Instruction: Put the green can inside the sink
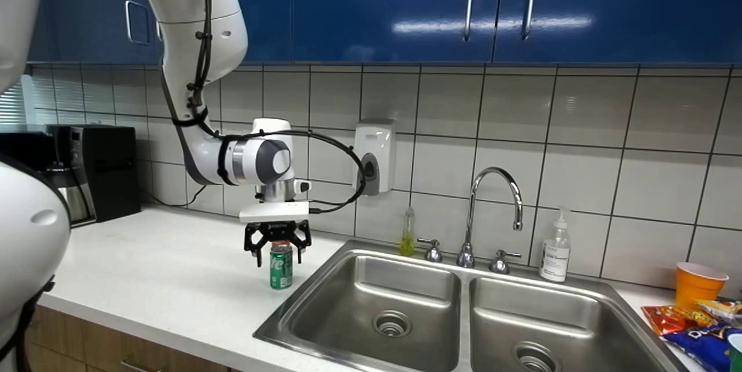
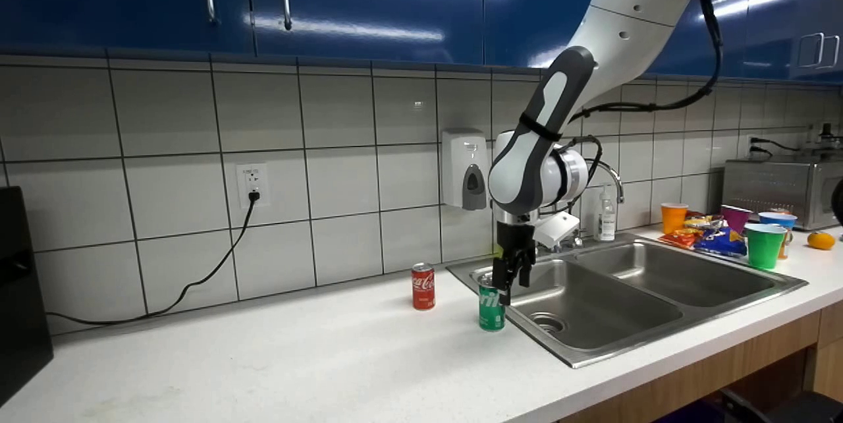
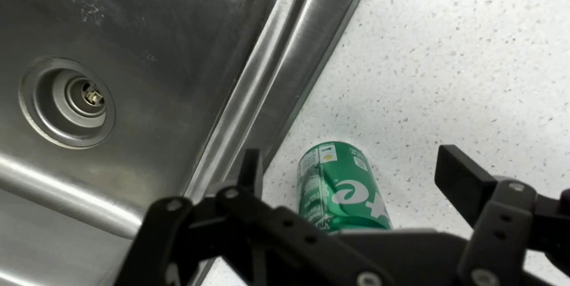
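In an exterior view, the arm [image 1: 223, 53] hangs in from the upper left, and its gripper [image 1: 279, 262] points down at the counter [image 1: 174, 267] left of centre. The fingers [image 1: 258, 257] are spread wide, one to each side of the green can [image 1: 281, 272], with no grip on it. The green can stands upright on the counter, just left of the sink [image 1: 301, 296], which fills the lower right below the faucet [image 1: 470, 221].

In an exterior view, a red can [image 2: 423, 288] stands near the centre, left of the green can and apart from it. The gripper overlaps the green can's upper right. Cups [image 2: 765, 246] and snack bags [image 2: 721, 242] are at the right, beside the sink.

In the wrist view, the drain [image 3: 67, 103] shows at left. The green can, at lower centre, is between the parted fingers, counter visible on both sides; the gripper covers part of it.
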